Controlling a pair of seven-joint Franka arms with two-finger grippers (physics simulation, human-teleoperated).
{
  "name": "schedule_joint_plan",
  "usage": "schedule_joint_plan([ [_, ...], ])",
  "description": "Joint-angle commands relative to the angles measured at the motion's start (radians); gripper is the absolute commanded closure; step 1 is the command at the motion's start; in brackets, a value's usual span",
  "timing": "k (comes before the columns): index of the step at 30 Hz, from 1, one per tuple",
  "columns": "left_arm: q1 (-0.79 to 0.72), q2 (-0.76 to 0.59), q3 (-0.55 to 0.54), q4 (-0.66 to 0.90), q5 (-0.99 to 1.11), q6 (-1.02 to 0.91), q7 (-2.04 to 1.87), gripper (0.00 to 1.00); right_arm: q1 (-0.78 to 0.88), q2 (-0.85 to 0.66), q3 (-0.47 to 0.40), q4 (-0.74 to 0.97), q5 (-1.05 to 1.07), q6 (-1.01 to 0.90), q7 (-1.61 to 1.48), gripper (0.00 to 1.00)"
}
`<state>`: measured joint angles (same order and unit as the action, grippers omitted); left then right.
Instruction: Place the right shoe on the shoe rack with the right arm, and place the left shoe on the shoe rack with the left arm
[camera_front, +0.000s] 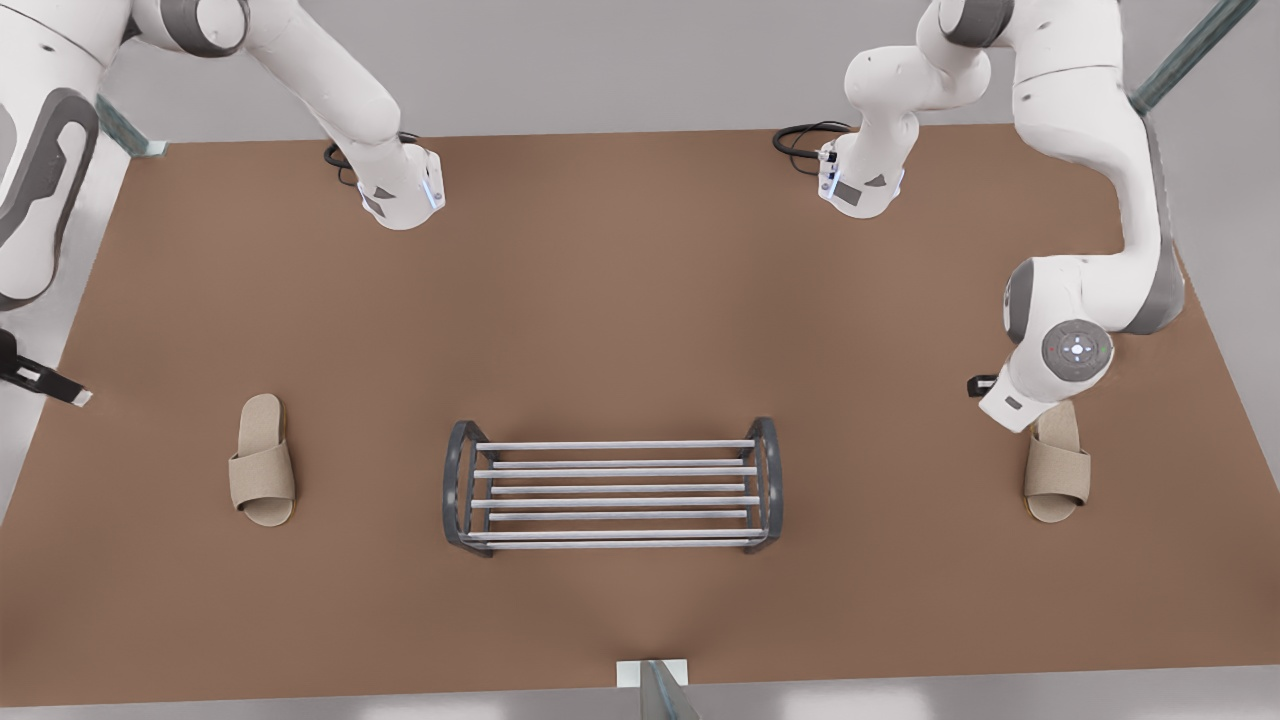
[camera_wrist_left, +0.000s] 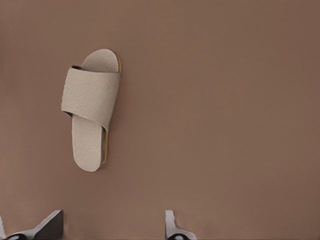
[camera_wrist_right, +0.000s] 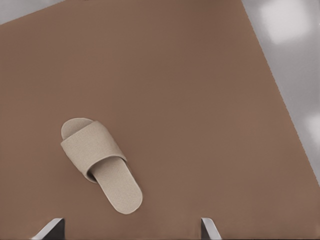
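Note:
The shoe rack (camera_front: 612, 472), with dark arched ends and silver bars, stands bare at the table's middle front. The right shoe (camera_front: 263, 460) (camera_wrist_right: 100, 165), a beige slipper, lies flat toward the front view's left. My right gripper (camera_front: 72, 394) (camera_wrist_right: 130, 232) hovers open beyond it, over the table's edge. The left shoe (camera_front: 1057, 465) (camera_wrist_left: 91, 107), a matching slipper, lies toward the front view's right. My left gripper (camera_front: 982, 385) (camera_wrist_left: 112, 231) hangs open just behind its heel, with that arm's wrist covering the heel in the front view. Neither gripper touches a shoe.
Both arm bases (camera_front: 400, 195) (camera_front: 860, 185) stand at the table's back with black cables (camera_front: 805, 135) beside them. The brown table (camera_front: 640, 300) ends close to each slipper, with grey floor (camera_wrist_right: 295, 60) beyond. A small white bracket (camera_front: 650, 672) sits at the front edge.

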<state>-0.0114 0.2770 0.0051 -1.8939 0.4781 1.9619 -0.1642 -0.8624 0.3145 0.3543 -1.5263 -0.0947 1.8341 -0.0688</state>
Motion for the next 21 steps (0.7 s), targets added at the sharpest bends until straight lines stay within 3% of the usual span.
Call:
schedule_joint_plan([
  [1, -0.013, 0.024, 0.001, -0.071, 0.477, 0.397, -1.449, 0.00, -0.133, 0.080, 0.000, 0.003, 0.135, 0.160, -1.066, 0.00],
  [3, -0.012, 0.079, 0.003, -0.073, 0.749, 0.390, -2.271, 0.00, -0.152, 0.129, 0.000, 0.006, 0.162, 0.214, -1.192, 0.00],
  [7, -0.041, 0.079, 0.001, -0.119, 0.945, 0.405, -2.851, 0.00, -0.132, 0.149, 0.018, 0.003, 0.283, 0.310, -1.605, 0.00],
  [8, -0.041, 0.079, 0.001, -0.131, 0.959, 0.479, -2.989, 0.00, -0.179, 0.222, 0.118, 0.015, 0.299, 0.321, -1.824, 0.00],
  [9, -0.039, 0.079, 0.006, -0.137, 1.002, 0.515, -3.091, 0.00, -0.299, 0.250, 0.310, -0.001, 0.299, 0.373, -1.953, 0.00],
  [11, -0.038, 0.056, 0.039, -0.185, 1.060, 0.558, -3.240, 0.00, -0.330, 0.282, 0.465, -0.046, 0.273, 0.462, -2.105, 0.00],
  [13, -0.039, 0.053, 0.105, -0.257, 1.200, 0.612, -3.305, 0.00, -0.475, 0.304, 0.708, -0.201, 0.192, 0.657, -2.261, 0.00],
  [14, -0.039, 0.048, 0.142, -0.290, 1.342, 0.646, -3.381, 0.00, -0.602, 0.354, 0.868, -0.310, 0.078, 0.767, -2.263, 0.00],
  [16, -0.038, 0.051, 0.194, -0.329, 1.603, 0.712, -3.433, 0.00, -0.592, 0.399, 0.986, -0.383, -0.158, 0.892, -2.261, 0.00],
  [18, -0.038, 0.050, 0.233, -0.344, 1.789, 0.726, -3.453, 0.00, -0.573, 0.399, 1.022, -0.485, -0.371, 1.066, -2.263, 0.00],
  [20, -0.038, 0.053, 0.245, -0.350, 2.002, 0.770, -3.454, 0.00, -0.540, 0.419, 1.014, -0.549, -0.808, 1.286, -2.252, 0.00],
  [21, -0.036, 0.053, 0.245, -0.350, 2.103, 0.796, -3.454, 0.00, -0.552, 0.469, 1.009, -0.566, -1.005, 1.307, -2.251, 0.00],
])
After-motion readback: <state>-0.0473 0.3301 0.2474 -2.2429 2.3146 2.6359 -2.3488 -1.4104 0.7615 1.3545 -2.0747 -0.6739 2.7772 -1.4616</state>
